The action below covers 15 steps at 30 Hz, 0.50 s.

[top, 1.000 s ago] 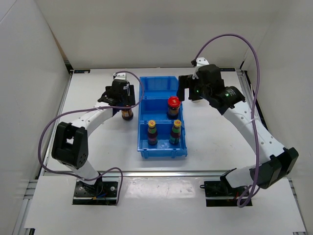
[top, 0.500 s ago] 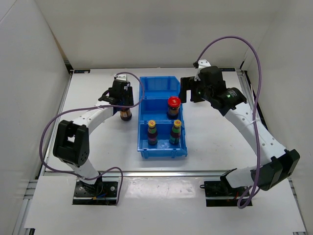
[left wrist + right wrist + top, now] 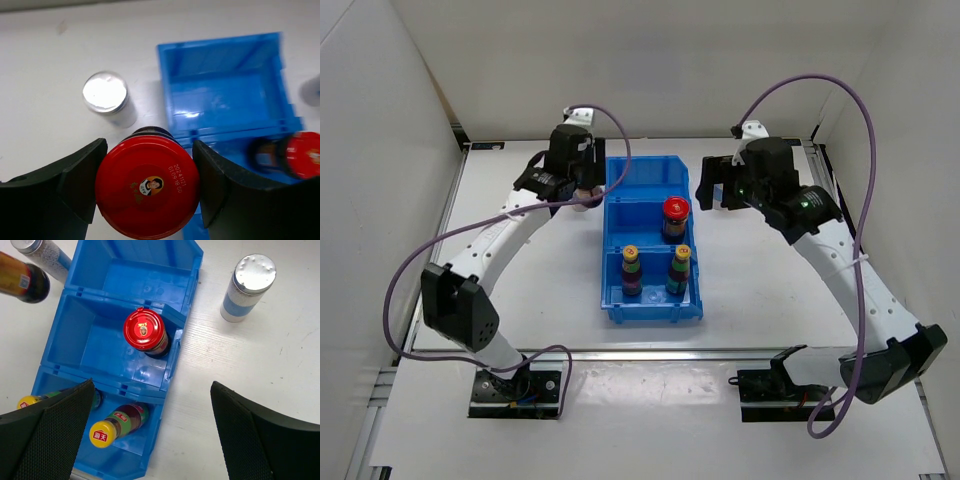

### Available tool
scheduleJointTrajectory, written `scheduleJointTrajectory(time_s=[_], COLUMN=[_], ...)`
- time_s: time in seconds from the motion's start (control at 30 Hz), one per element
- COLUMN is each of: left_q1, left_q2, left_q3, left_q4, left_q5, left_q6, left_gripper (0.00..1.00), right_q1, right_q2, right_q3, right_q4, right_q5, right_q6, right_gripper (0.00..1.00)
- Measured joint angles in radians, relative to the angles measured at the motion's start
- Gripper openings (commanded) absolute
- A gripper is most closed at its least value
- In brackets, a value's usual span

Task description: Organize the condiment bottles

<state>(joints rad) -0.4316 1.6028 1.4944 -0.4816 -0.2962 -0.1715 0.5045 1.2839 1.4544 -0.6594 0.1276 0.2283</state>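
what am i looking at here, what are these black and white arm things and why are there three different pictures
These are two robot arms bolted to a white table, each ending in a two-finger gripper. The wide picture comes from a fixed camera above and behind them. The other two come from a camera on each wrist, so the dark shapes at their edges are that gripper's own fingers.

On the table stands a blue plastic three-compartment bin. It holds a red-capped dark bottle in the middle section and two yellow-capped bottles in the near one. Two silver-topped cylindrical bottles stand outside, one either side of the bin.

The left gripper is clamped on a second red-capped dark bottle. The right gripper is open and holds nothing.
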Motion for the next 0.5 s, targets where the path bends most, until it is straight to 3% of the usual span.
scheduleJointTrajectory(time_s=[0.23,0.5], left_q1=[-0.107,-0.18], left_q2=[-0.034,0.077], left_q3=[0.054,0.012], left_q4=[0.015,0.038], left_q5=[0.072,0.141], left_q6=[0.006,0.005], left_gripper=[0.11,0.11], right_q1=[-0.025,-0.048], right_q2=[-0.008,-0.011], right_q3=[-0.012,-0.012], right_q4=[-0.013,-0.032], right_q5=[0.0,0.0], right_q6=[0.0,0.0], right_gripper=[1.0,1.0])
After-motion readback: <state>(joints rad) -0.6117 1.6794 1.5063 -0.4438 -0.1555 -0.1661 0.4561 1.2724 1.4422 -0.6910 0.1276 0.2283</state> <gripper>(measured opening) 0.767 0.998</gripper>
